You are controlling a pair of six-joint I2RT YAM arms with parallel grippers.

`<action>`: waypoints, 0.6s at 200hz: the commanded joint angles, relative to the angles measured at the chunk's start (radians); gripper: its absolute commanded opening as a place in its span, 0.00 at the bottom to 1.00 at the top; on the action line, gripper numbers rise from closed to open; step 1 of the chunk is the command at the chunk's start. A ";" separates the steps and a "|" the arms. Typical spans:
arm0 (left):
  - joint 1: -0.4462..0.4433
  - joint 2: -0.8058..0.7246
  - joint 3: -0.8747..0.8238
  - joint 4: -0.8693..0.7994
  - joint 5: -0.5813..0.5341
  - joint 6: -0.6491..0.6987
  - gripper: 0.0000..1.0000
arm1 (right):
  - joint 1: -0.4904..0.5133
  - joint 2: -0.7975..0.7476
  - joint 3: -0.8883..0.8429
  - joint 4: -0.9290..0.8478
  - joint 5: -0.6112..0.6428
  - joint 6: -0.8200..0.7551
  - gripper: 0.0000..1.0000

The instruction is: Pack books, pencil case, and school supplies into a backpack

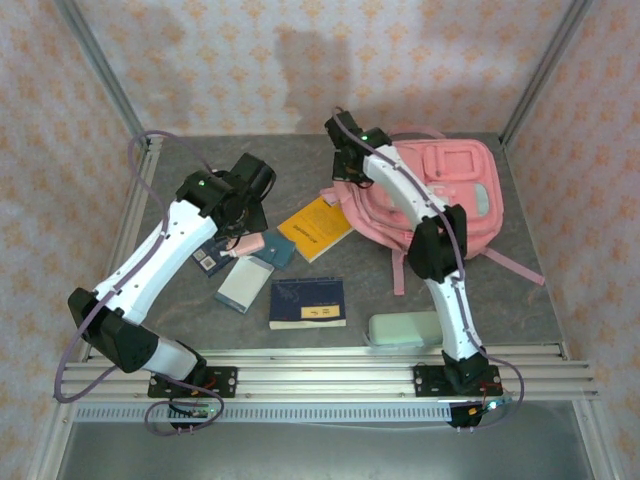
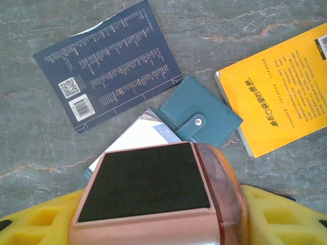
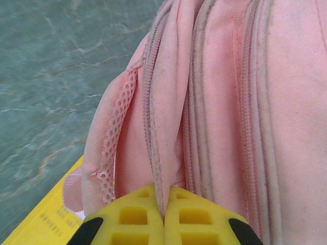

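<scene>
The pink backpack (image 1: 455, 185) lies at the back right. My right gripper (image 3: 164, 214) is shut on a fold of its fabric beside a zip, at the bag's left edge (image 1: 345, 170). My left gripper (image 2: 158, 224) is shut on the little pink gadget (image 2: 153, 189), which has a black face and hangs above the table. Below it lie the teal square pad (image 2: 199, 117), a dark blue book (image 2: 110, 64), the orange-yellow book (image 2: 286, 87) and a pale blue-grey book (image 2: 138, 138). The navy book (image 1: 308, 302) and the mint pencil case (image 1: 405, 330) lie near the front edge.
A pink backpack strap (image 1: 520, 268) trails out to the right on the grey table (image 1: 560, 300). The orange-yellow book's corner (image 3: 41, 219) reaches under the bag's mesh side pocket (image 3: 110, 153). Metal rails (image 1: 330, 362) run along the front edge, and patterned walls close in the other sides.
</scene>
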 commanded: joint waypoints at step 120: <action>0.012 0.013 0.084 -0.006 0.006 -0.004 0.46 | 0.107 -0.293 -0.266 0.001 -0.199 0.001 0.61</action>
